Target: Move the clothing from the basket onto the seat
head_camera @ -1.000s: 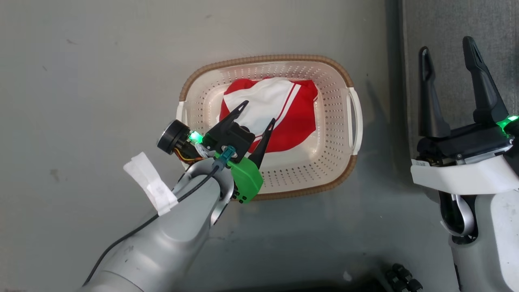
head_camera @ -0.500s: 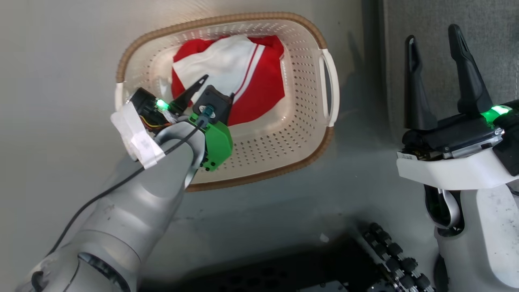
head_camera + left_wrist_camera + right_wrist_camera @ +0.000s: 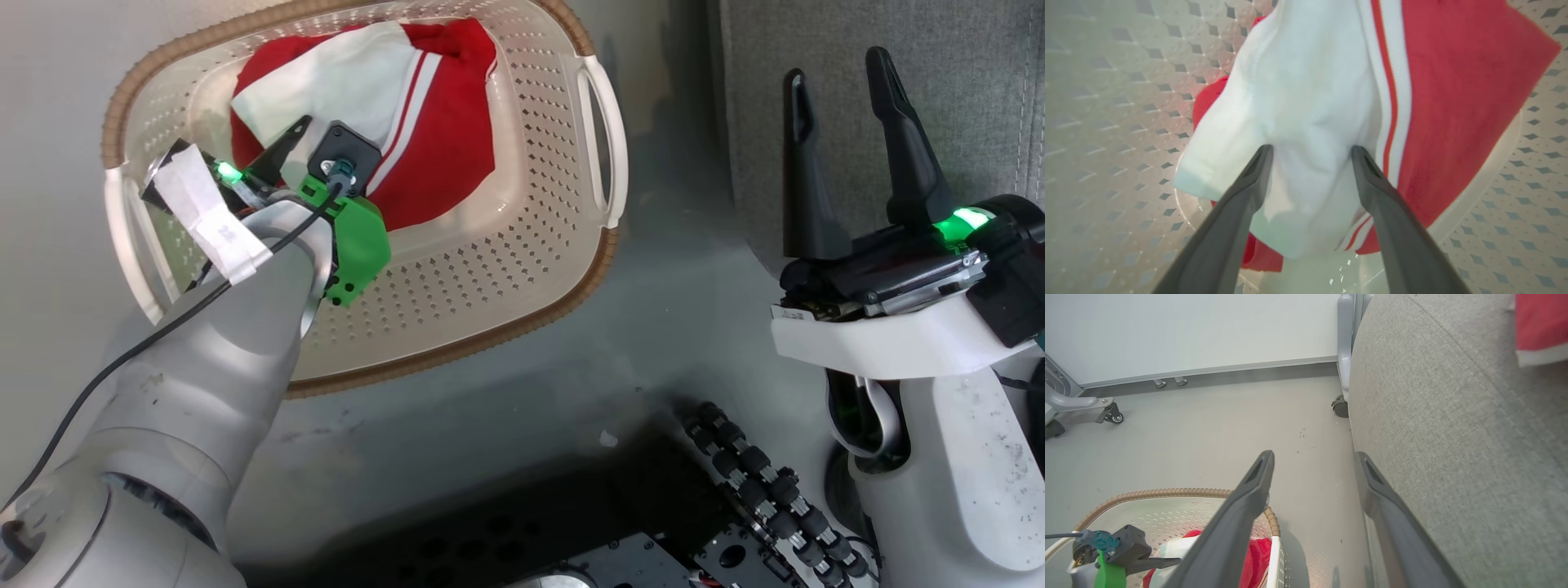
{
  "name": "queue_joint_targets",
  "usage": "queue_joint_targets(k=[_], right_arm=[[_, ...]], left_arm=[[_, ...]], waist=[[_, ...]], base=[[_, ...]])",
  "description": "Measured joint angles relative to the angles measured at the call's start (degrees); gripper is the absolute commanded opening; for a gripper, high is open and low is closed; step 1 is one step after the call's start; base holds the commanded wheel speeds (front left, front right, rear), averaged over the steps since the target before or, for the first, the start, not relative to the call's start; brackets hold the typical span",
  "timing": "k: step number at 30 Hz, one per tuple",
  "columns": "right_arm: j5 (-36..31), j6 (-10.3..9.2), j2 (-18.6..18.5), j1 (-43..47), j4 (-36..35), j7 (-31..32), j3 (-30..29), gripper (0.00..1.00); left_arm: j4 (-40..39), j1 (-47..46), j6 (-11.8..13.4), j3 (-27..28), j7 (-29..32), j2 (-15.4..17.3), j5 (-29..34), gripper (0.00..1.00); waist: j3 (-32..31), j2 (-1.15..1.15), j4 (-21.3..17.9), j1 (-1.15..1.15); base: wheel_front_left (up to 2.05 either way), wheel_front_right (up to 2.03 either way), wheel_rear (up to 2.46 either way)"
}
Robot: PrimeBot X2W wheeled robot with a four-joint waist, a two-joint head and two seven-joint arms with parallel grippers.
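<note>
Lying in the basket (image 3: 490,269) at upper left, the clothing (image 3: 441,139) is being straddled by the spread left pincer (image 3: 1311,150); the right pincer (image 3: 835,65) is being held spread beside the seat (image 3: 963,98).

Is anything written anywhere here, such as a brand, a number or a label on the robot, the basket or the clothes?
Nothing here can be read.
Marks on the white tape tag round the left arm: too blurred to read.
Print on the pale sticker below the right pincer: too small to read.
The clothing and basket: no lettering seen.
</note>
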Motion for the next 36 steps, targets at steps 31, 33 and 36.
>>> queue_joint_targets(k=[31, 33, 36], right_arm=[[0.2, 0.00, 0.3, -0.5, -0.2, 0.0, -0.2, 1.00], [-0.1, 0.00, 0.1, -0.5, 0.0, 0.0, -0.3, 1.00], [-0.4, 0.00, -0.4, -0.3, 0.5, 0.0, -0.2, 1.00]], left_arm=[[0.9, 0.3, -0.8, -0.9, 6.0, 0.3, -3.2, 0.00], [0.8, 1.1, -1.2, -0.3, 3.9, -0.1, -4.0, 0.00], [0.7, 2.8, -1.6, 0.4, 0.8, -1.0, -5.1, 0.00]], waist=[[-0.9, 0.00, -1.5, 0.00], [-1.8, 0.00, -1.1, 0.00], [-3.5, 0.00, -0.3, 0.00]], base=[[0.00, 0.00, 0.00], [0.00, 0.00, 0.00], [0.00, 0.00, 0.00]])
